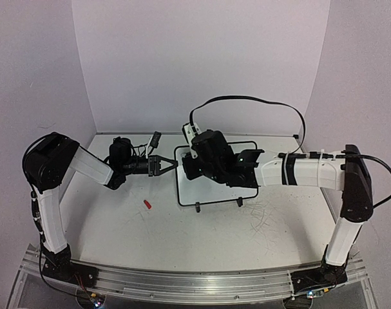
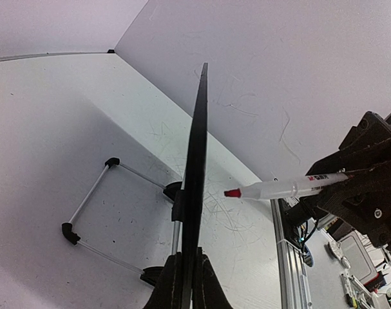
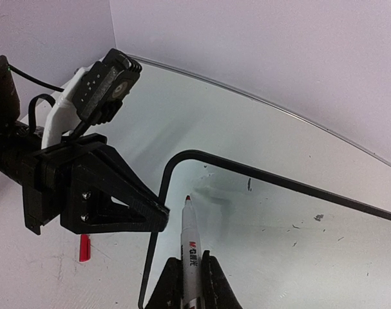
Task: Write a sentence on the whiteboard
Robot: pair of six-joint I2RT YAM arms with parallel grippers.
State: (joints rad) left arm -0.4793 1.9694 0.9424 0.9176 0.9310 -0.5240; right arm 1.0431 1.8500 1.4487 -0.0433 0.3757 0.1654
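Left claw (image 1: 171,165) and right arm (image 1: 298,170) flank the whiteboard (image 1: 203,190); near edge free.

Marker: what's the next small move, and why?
Probably ease the right gripper forward until the uncapped marker touches the whiteboard near the corner by the left gripper. The red tip hovers just short of the surface, no red writing shows, and the left gripper clamps the board's edge.

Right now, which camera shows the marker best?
Left wrist: the marker lies side-on, visible from red tip to barrel, held in the right gripper. Right wrist shows it foreshortened, pointing away. Top external hides it beneath the right gripper.
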